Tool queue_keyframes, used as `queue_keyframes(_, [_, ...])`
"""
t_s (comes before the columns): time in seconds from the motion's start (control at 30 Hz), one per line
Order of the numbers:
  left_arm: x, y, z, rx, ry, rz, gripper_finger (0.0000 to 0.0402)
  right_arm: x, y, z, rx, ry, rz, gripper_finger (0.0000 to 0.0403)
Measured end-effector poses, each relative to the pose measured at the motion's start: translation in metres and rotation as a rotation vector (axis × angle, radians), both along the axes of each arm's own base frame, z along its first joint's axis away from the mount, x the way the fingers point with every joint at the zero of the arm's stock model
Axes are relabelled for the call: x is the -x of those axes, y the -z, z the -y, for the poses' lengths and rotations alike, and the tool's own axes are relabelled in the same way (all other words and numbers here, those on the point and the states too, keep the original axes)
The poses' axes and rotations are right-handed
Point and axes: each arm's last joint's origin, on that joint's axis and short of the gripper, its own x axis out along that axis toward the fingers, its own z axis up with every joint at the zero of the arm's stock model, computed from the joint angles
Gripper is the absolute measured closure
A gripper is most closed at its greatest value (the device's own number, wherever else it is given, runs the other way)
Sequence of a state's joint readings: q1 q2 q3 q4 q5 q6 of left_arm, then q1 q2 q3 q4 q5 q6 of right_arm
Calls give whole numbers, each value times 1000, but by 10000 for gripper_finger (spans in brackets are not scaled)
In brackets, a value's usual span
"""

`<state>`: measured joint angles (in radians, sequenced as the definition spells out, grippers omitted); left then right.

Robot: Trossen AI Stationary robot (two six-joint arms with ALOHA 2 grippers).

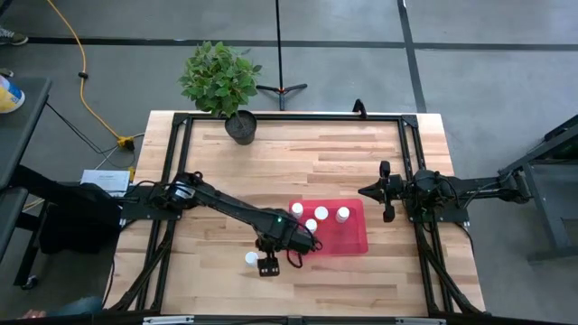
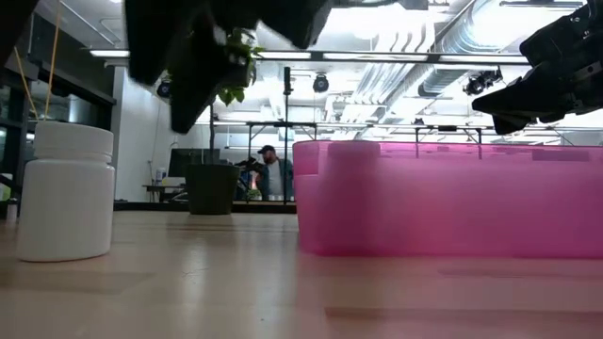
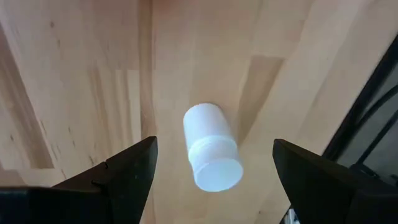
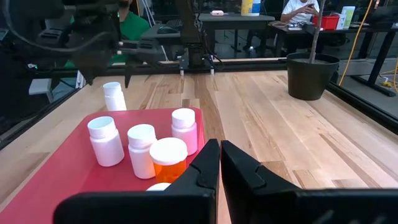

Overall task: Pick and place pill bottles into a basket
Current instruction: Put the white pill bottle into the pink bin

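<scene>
One white pill bottle (image 3: 211, 155) stands upright on its base on the wooden table, just left of the basket (image 1: 352, 239), a red tray. My left gripper (image 3: 214, 144) hangs above this bottle, pointing down and open, a finger on either side and clear of it. In the low view the bottle (image 2: 66, 193) stands free below the dark gripper (image 2: 188, 66). Several more bottles (image 4: 142, 149) stand upright inside the basket (image 4: 56, 168), one with an orange body (image 4: 169, 165). My right gripper (image 4: 221, 162) waits shut at the table's right, level, holding nothing.
A dark plant pot (image 1: 240, 126) with a green plant stands at the table's far edge. Black frame rails (image 1: 167, 171) run along the table's sides. Bare wood lies between the basket and the pot. People sit in the room beyond the table.
</scene>
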<state>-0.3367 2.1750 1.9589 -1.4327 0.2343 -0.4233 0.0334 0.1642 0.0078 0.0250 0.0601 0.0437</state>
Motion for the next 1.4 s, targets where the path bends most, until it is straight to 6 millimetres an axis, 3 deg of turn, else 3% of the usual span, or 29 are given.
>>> queue_keyframes(0.27, [14, 22, 11, -23, 0, -100, 48, 0, 0, 0, 0, 0, 0, 396])
queue_keyframes(0.6, [20, 42, 24, -21, 27, -78, 48, 0, 0, 0, 0, 0, 0, 396])
queue_keyframes(1.4, [18, 43, 23, -32, 72, -43, 48, 0, 0, 0, 0, 0, 0, 396])
